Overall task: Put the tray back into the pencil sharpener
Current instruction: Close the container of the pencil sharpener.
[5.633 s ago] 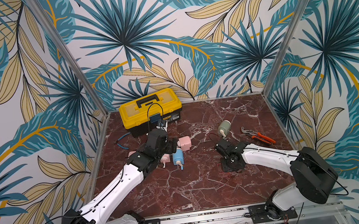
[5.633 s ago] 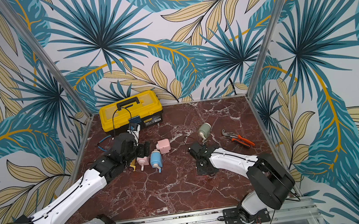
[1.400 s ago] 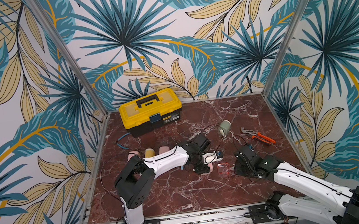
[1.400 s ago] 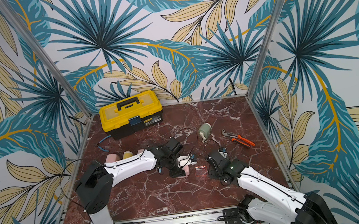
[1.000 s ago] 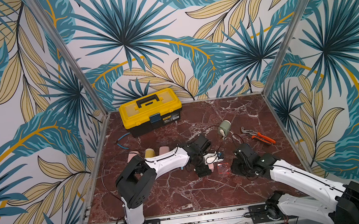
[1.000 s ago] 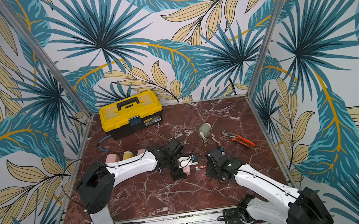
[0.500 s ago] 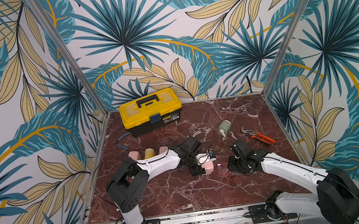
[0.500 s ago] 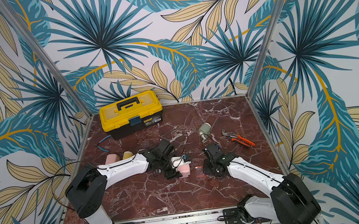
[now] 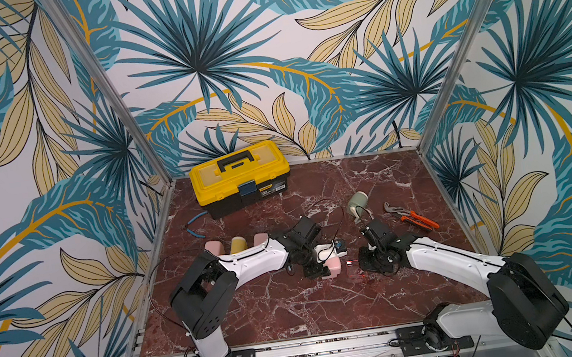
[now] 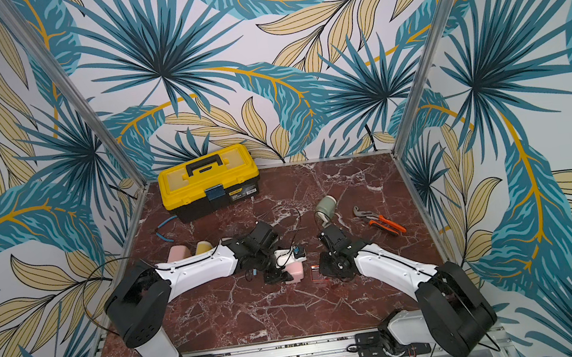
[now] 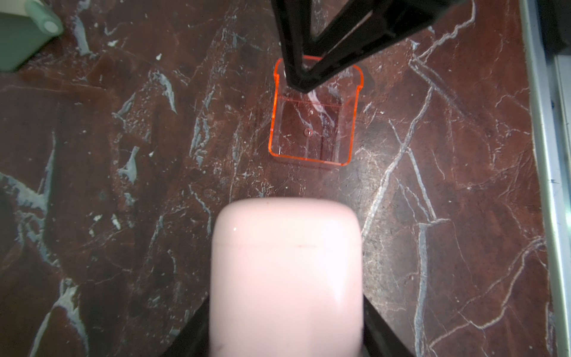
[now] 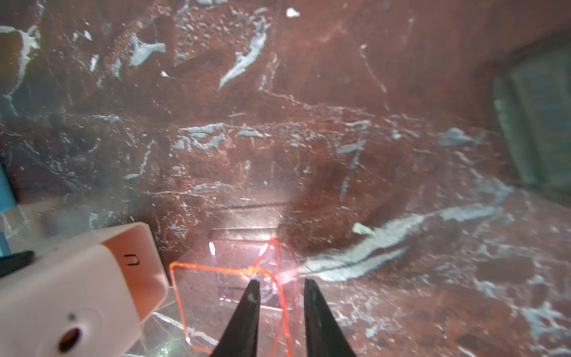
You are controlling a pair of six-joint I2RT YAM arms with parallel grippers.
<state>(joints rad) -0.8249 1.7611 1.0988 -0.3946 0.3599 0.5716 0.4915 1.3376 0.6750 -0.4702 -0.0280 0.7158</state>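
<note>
Right hand (image 12: 281,282) has reached the tray (image 12: 210,296), wall between its fingers (image 12: 247,315), grip unclear, may slip; left hand (image 11: 285,324) clamps the sharpener (image 11: 285,262).

Left arm (image 9: 250,263) and right arm (image 9: 449,259) both low, stretched inward, wrists facing each other. Left gripper (image 9: 320,268) clamped on the pencil sharpener (image 11: 285,272). Right gripper (image 12: 279,287) – jaws narrowly apart, astride one wall of the tray (image 11: 273,123).
</note>
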